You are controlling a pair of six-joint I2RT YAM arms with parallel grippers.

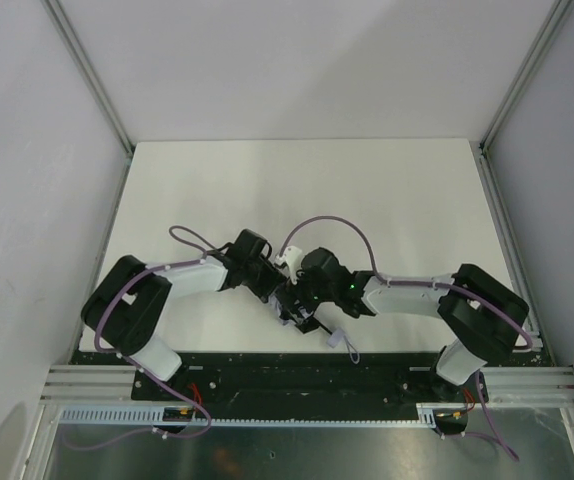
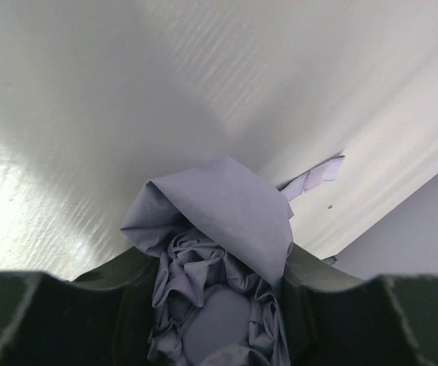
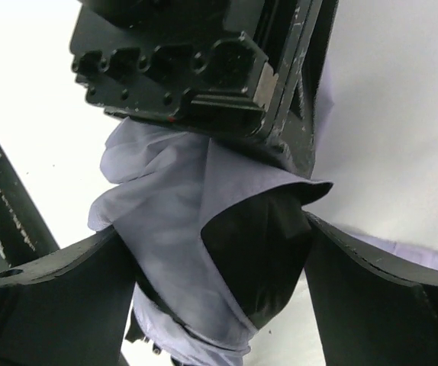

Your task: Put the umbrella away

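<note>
Trailing toward the near edge of the tabletop, about midway along it, a small pale loop lies flat; it is probably the strap, left loose because nothing needs to hold it. Just beyond it sits the umbrella, a collapsed dark and lavender bundle near the middle of that near edge and well apart from both side edges and the far corners.

Both arms lean inward so their tips meet over this one spot. In the left wrist view, the left claw is closed on the umbrella. Crumpled lavender folds fill the gap between its fingers, and one flap curls over the top.

From the opposite side, the right claw pinches the fabric too. A fold turned back there shows the dark lining, and the fabric touches both inner faces. The left arm's black housing hangs directly above, so the two grips are very close together.

Holding it from two sides likely keeps the loose canopy gathered, so it can be wrapped or tightened without springing open. The crowding leaves little room, so any twist risks the claws colliding.
</note>
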